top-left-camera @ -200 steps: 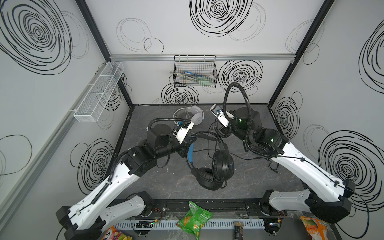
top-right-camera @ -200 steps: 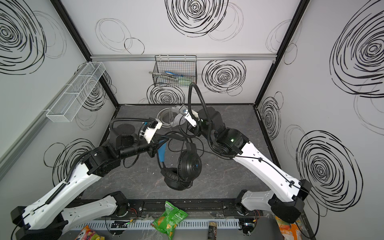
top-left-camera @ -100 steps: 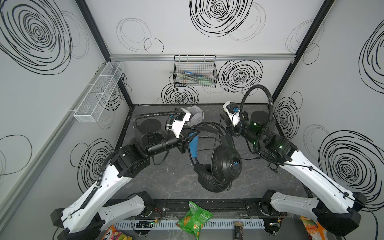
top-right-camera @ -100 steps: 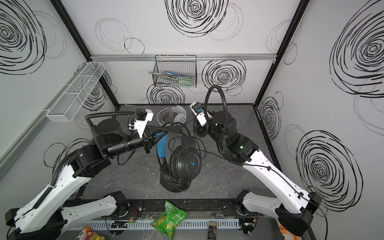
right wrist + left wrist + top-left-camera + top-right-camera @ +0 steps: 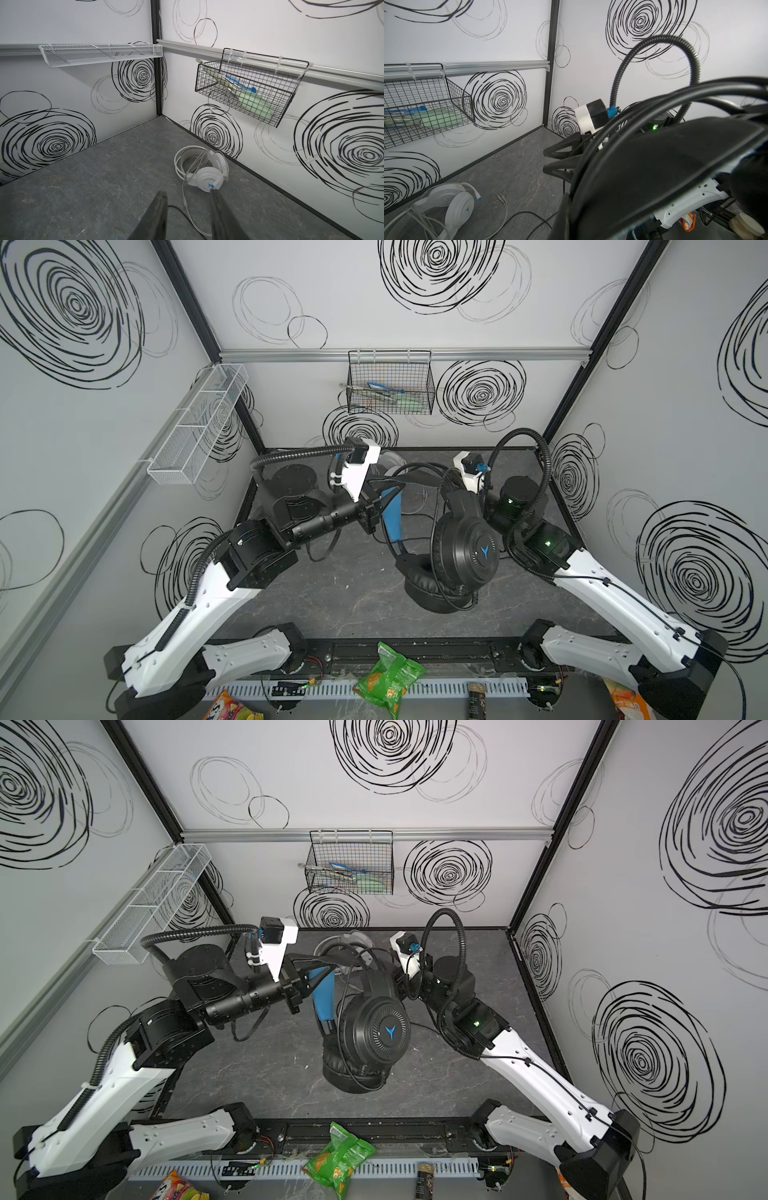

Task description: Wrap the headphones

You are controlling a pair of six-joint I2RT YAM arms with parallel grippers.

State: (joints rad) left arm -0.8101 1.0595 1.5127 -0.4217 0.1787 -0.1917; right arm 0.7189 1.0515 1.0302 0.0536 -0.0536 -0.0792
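Grey stone-patterned floor (image 5: 332,593), swirl-marked walls. You have the black headset (image 5: 461,551) hanging clear of the floor, with the left gripper (image 5: 326,971) clamped on its blue-lined headband. I judge this is so its black cable (image 5: 343,1011) can pass round it freely. The white headset (image 5: 204,176) lies by the rear wall with its own lead looped through the band; both top views largely hide it. Right gripper (image 5: 188,193): both wrist views show the jaws apart and empty. It stands beside the raised headband.

Black headset (image 5: 463,551), blue accents, hanging aloft, earcups low, white headset (image 5: 204,172) lying at back
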